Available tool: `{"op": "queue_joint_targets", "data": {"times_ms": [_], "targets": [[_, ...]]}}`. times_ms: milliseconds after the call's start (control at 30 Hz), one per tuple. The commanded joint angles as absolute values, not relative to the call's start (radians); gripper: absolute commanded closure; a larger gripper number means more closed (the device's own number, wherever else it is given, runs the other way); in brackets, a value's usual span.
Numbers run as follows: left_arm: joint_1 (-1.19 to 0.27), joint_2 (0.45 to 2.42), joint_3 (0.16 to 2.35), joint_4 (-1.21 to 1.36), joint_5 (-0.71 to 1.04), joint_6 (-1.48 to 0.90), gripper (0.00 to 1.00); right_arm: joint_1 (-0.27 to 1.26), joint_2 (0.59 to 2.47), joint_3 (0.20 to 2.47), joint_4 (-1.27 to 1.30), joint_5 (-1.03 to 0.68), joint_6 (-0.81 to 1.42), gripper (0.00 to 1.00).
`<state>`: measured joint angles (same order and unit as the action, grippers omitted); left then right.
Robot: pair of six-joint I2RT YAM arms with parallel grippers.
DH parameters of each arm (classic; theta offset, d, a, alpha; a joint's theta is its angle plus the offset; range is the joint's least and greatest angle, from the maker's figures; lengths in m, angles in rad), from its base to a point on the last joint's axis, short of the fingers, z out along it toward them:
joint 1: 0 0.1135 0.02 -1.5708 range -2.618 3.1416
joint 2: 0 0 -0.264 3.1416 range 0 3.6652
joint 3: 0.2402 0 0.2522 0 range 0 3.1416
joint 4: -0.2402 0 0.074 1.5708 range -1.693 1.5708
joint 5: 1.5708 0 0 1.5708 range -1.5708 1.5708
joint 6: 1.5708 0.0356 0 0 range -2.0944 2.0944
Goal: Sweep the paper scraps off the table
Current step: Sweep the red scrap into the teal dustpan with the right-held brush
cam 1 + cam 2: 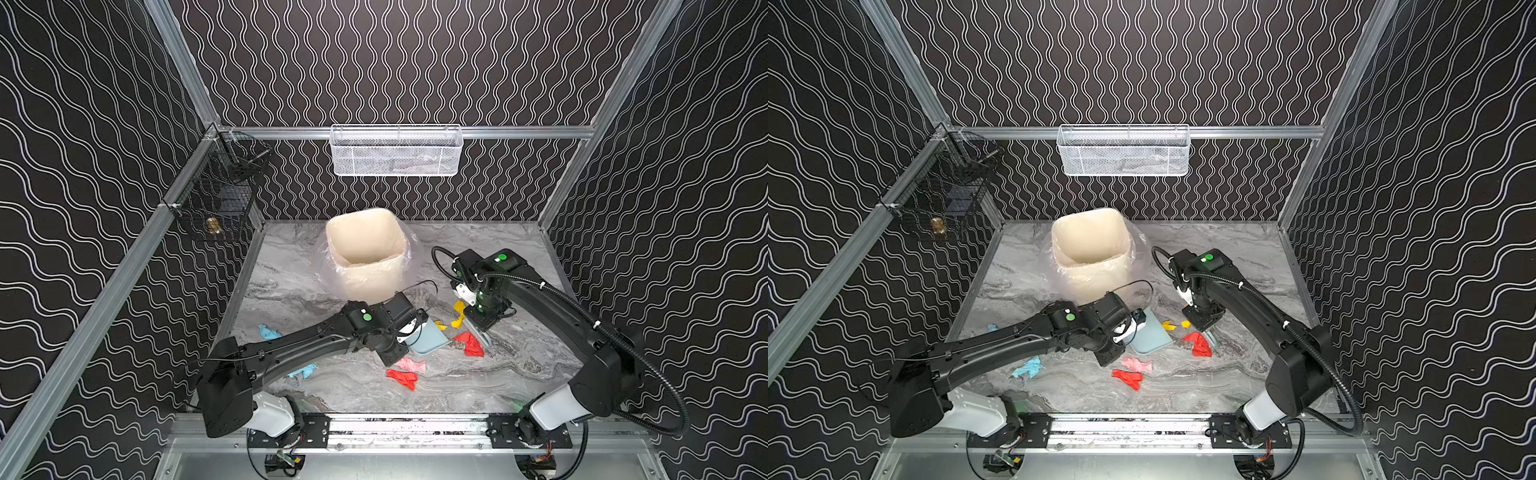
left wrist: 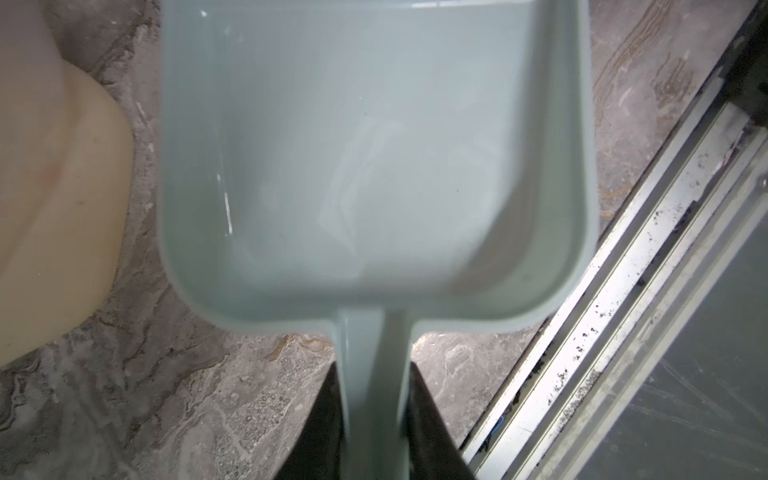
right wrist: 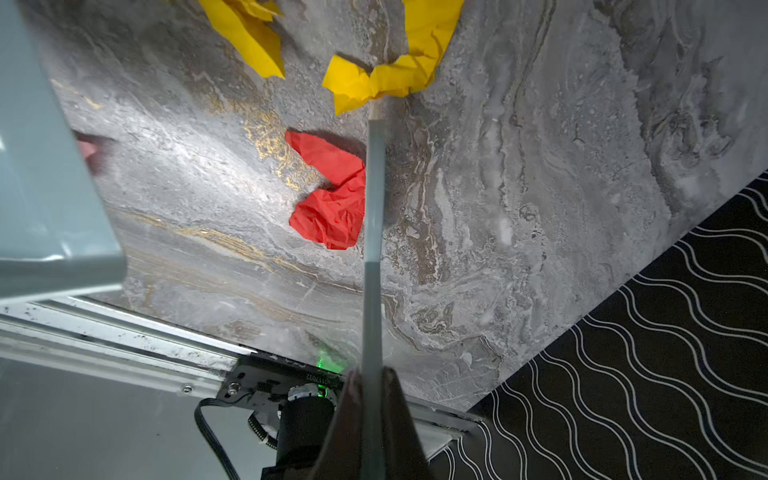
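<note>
- Lying nearest the front rail, a crumpled red paper scrap (image 1: 402, 379) and a wrinkled pink paper scrap (image 1: 411, 365) just behind it rest on the grey-and-white marble-patterned table (image 1: 498, 386), well clear of either set of jaws.
- A light blue paper scrap (image 1: 303, 371) peeks out from under the left arm. Another light blue wad (image 1: 269, 332) sits farther back on the left.
- The left gripper (image 2: 372, 368) is clamped on the handle of the pale blue plastic dustpan (image 2: 374, 145). The pan's tray extends straight ahead of the jaws.
- The right gripper (image 3: 372, 372) is closed tight on the thin handle of the pale blue hand brush (image 3: 372, 187), which reaches down to the table.
- A second red paper scrap (image 3: 332, 199) lies against the brush's side, ahead of the jaws, between brush and dustpan.
- The brush's far tip touches a crumpled yellow paper scrap (image 3: 382, 79). Another yellow piece (image 3: 253, 37) lies just beside it.
- A cream plastic bin with a clear liner (image 1: 370, 282) stands at the back.
</note>
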<state>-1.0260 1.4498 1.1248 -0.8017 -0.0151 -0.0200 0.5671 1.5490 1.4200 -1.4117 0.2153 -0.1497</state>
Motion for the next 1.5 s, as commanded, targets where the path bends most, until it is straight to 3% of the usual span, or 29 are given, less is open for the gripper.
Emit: {"op": "queue_joint_targets", "data": {"times_ms": [0,300,967,1467], "targets": [[-1.053,1.472,1.124,-0.788,0.004,-0.022,0.88,0.560,1.528,1.428,-1.449,0.247,-0.127,1.00],[-1.126,1.584,1.181,-0.787,0.046,-0.023,0.87,0.484,1.539,1.401,-1.436,0.270,-0.147,1.00],[-1.163,1.813,1.293,-0.786,0.021,-0.098,0.88,0.464,1.551,1.370,-1.405,0.190,-0.190,1.00],[-1.163,1.858,1.288,-0.740,0.001,-0.116,0.89,0.477,1.545,1.386,-1.420,0.052,-0.215,1.00]]}}
